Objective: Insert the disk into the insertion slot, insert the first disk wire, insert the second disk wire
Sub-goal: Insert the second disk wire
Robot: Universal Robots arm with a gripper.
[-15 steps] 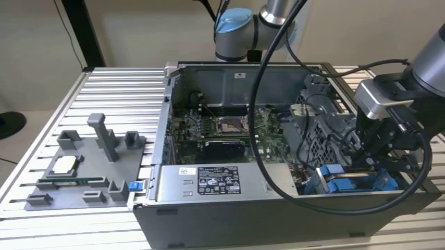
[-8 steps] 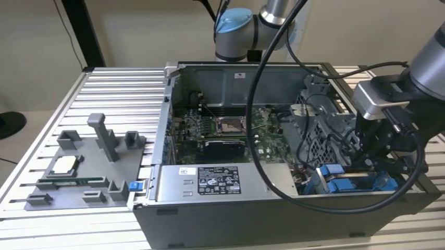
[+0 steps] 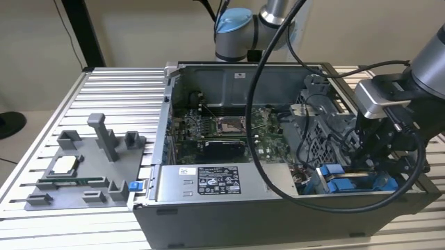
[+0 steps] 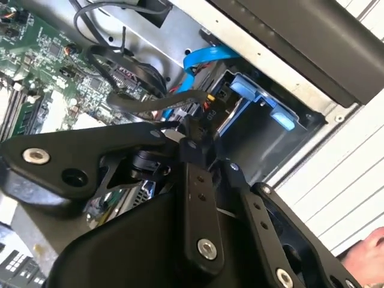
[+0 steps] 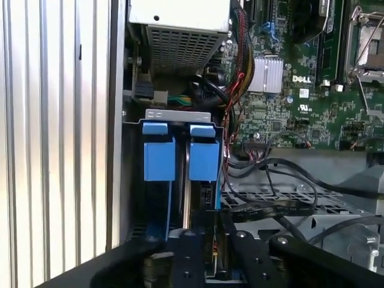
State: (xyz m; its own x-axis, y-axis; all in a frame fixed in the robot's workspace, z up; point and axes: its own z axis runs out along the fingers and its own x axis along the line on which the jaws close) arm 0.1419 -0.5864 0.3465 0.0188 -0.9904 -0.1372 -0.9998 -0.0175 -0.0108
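My gripper (image 3: 372, 164) reaches down into the front corner of the open computer case on the exterior view's right. There sits the insertion slot (image 3: 347, 182), with bright blue plastic rails in grey metal. In the first wrist view two blue tabs (image 5: 180, 157) stand side by side in the slot, with a thin silver edge of the disk (image 5: 187, 204) between them. The black fingers (image 4: 195, 180) are shut on the connector of a black disk wire (image 4: 144, 102) right at the bay's blue frame (image 4: 258, 96). A blue flat wire (image 4: 198, 60) curves just above it.
The grey labelled power-supply box (image 3: 215, 181) lies beside the bay, and the green motherboard (image 3: 222, 130) behind it. A perforated metal cage (image 5: 282, 204) and loose black cables crowd the bay. A grey fixture (image 3: 83, 172) with parts stands on the slotted table at the exterior view's left.
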